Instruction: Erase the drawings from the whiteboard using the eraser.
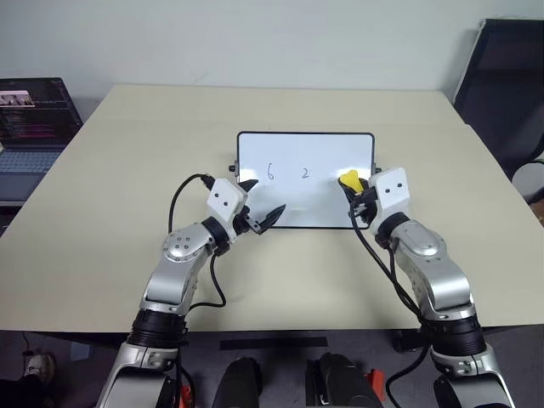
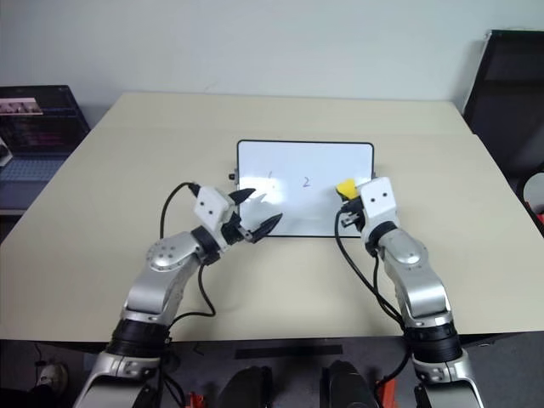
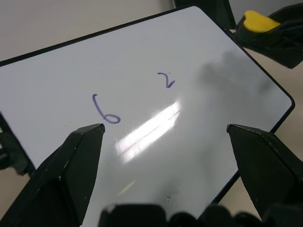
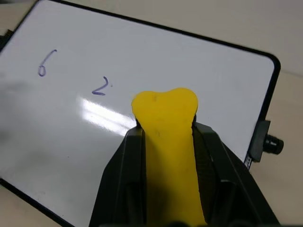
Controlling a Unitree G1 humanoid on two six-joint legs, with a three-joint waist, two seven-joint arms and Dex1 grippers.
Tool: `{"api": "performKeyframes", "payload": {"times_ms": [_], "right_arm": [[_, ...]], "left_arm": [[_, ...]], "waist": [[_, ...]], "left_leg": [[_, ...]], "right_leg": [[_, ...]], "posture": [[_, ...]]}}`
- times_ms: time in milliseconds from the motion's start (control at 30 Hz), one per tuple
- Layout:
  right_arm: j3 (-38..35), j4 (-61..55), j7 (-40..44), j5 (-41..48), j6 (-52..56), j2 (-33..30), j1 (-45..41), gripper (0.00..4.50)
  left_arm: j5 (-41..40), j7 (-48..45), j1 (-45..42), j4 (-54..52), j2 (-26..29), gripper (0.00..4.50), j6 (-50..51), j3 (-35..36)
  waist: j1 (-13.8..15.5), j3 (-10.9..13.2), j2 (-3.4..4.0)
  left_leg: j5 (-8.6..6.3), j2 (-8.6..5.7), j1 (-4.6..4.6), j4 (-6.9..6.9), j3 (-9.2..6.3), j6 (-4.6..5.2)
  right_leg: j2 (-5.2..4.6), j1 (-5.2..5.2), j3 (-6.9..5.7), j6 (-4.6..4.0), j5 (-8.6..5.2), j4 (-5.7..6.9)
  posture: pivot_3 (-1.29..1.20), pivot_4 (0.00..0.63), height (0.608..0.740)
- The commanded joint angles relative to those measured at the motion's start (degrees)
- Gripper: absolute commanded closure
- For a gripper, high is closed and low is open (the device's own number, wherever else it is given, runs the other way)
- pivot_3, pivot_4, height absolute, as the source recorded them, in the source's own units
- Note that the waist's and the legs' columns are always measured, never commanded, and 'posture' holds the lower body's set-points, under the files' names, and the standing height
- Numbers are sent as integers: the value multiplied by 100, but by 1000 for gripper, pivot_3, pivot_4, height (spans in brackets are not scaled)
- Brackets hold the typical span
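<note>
The right claw (image 1: 357, 194) pinched the eraser (image 1: 349, 179) over the whiteboard (image 1: 306, 204) on the counter (image 1: 127, 170), the left claw (image 1: 259, 204) spread; a lifted, tilted eraser risked skipping "6" (image 1: 270, 172) and "2" (image 1: 304, 172).

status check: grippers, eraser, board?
Right gripper shut on eraser over whiteboard. Left gripper open, empty. Digits 6, 2 remain.
</note>
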Motion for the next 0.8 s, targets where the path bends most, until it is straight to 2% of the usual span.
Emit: {"api": "performKeyframes", "payload": {"times_ms": [33, 133, 367, 533, 800], "right_arm": [[80, -294, 144, -167, -378, -152, 215, 3524], [151, -249, 195, -249, -476, -179, 334, 3524], [95, 29, 178, -281, -485, -116, -26, 3524], [362, 624, 169, -434, -395, 135, -787, 3524], [680, 2385, 241, -656, -458, 688, -1969, 3524]], "left_arm": [[-24, 107, 48, -390, -24, 0, 35, 73], [-24, 123, 70, -425, -8, 0, 55, 84], [-23, 106, -2, -374, 43, 0, 57, 68], [-4, 131, -72, -268, 48, 0, -63, 106], [-14, 67, -268, -143, 76, 0, -124, 134]], "waist": [[9, 0, 0], [24, 0, 0], [19, 1, 1], [5, 1, 1], [11, 1, 1]], "left_leg": [[0, -1, 0, 0, 0, 0], [0, -1, 1, 1, 2, 0], [0, -1, 2, 1, 2, 0], [0, -1, 3, 1, 3, 0], [0, -2, 2, -2, 3, 0]], "right_leg": [[-1, 0, 0, 0, 0, 0], [-1, 1, 0, 1, 0, 0], [1, 0, 0, 0, 0, 1], [1, 0, 2, -4, 3, 2], [-1, 0, -2, -12, 6, 2]], "posture": [[0, 150, 740], [0, 150, 740], [0, 150, 740], [0, 150, 740], [0, 150, 740]]}}
